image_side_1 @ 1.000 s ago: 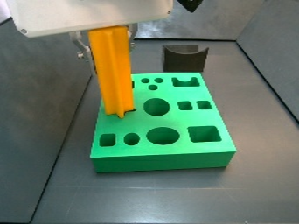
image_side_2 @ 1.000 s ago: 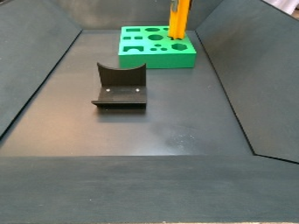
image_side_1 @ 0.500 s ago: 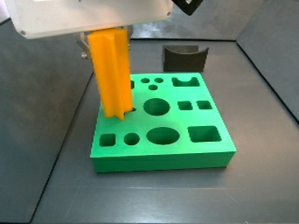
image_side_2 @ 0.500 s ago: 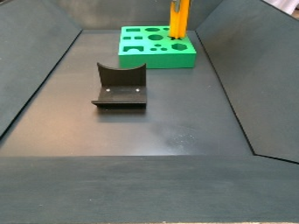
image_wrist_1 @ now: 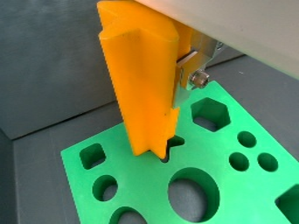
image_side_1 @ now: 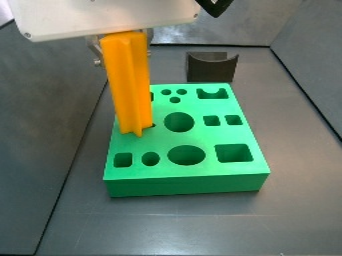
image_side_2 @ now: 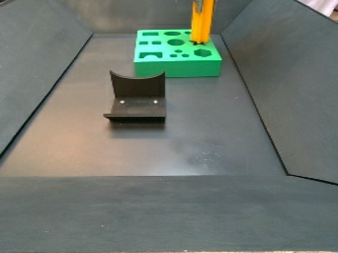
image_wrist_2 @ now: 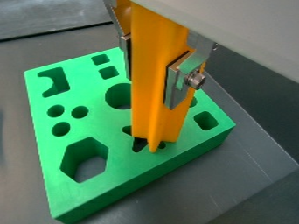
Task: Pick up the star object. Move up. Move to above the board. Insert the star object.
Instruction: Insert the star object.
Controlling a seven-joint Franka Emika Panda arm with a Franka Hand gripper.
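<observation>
Nothing has shifted visibly: my gripper [image_wrist_2: 176,79] keeps pinching the star object [image_side_1: 127,85] upright, tip just above the board [image_side_1: 247,178] star hole for insertion.

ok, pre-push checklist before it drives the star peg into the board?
1. Grip: gripper shut on the star object, a silver finger plate flat against its side. ok.
2. Peg upright: vertical in a side view. ok.
3. Tip at star hole: lower end sits at the star-shaped hole's mouth in the board in both wrist views. ok.
4. Ridges matched to the hole's points: tip hides the hole's edges. cannot tell.
5. Depth: most of the peg stands above the board, not seated. not ok.
6. Dark U-shaped block behind the board, apart from the peg. ok.
</observation>
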